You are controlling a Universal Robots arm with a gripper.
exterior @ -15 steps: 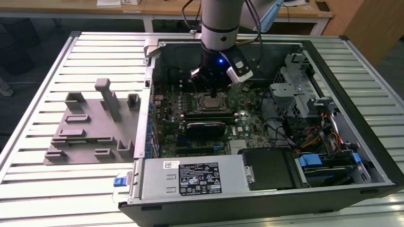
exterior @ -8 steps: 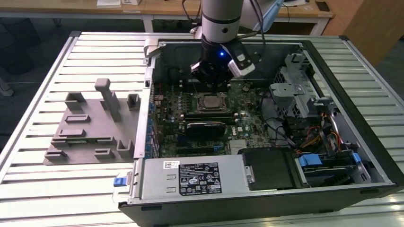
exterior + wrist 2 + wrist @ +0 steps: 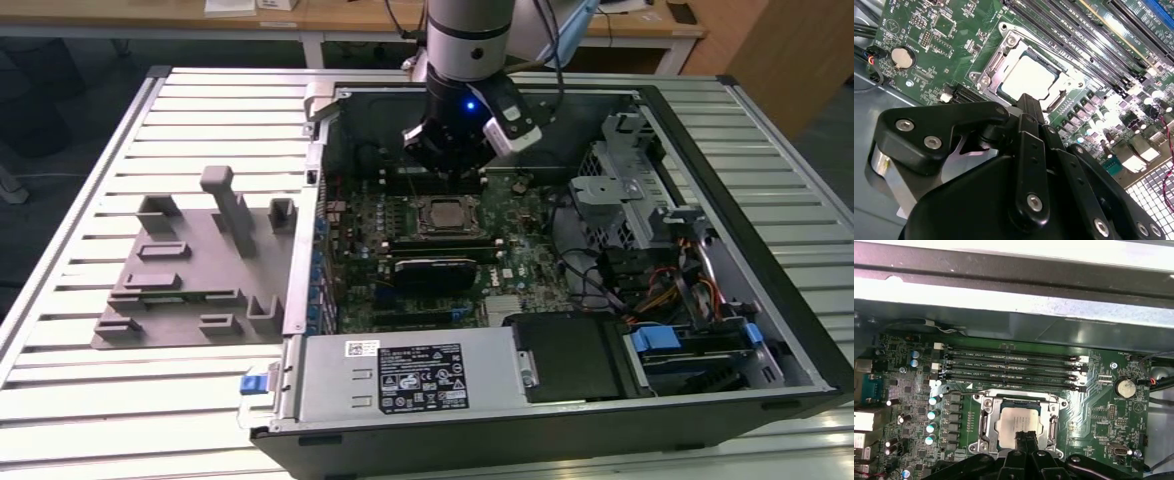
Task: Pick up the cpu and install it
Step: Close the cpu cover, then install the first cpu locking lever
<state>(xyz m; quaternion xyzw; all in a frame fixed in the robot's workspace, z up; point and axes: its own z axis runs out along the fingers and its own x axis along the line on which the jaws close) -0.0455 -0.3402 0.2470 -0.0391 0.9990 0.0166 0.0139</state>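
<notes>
The cpu (image 3: 441, 213) lies flat in its metal-framed socket on the green motherboard (image 3: 534, 225) inside the open computer case. Its pale silver top shows in both wrist views (image 3: 1029, 80) (image 3: 1016, 424). My gripper (image 3: 447, 168) hangs just above the socket's far side, a little off the chip. Its two black fingers are pressed together with nothing between them in both wrist views (image 3: 1027, 436) (image 3: 1030, 102). The fingertips cover one edge of the chip in the first wrist view.
Memory slots (image 3: 1009, 367) run beside the socket, and a coin battery (image 3: 1126, 387) sits nearby. A black module (image 3: 434, 268) lies just in front of the socket. The case walls (image 3: 320, 190), power supply (image 3: 400, 375) and drive cage (image 3: 627, 190) ring the board. Grey holder blocks (image 3: 187, 270) stand on the table at the exterior view's left.
</notes>
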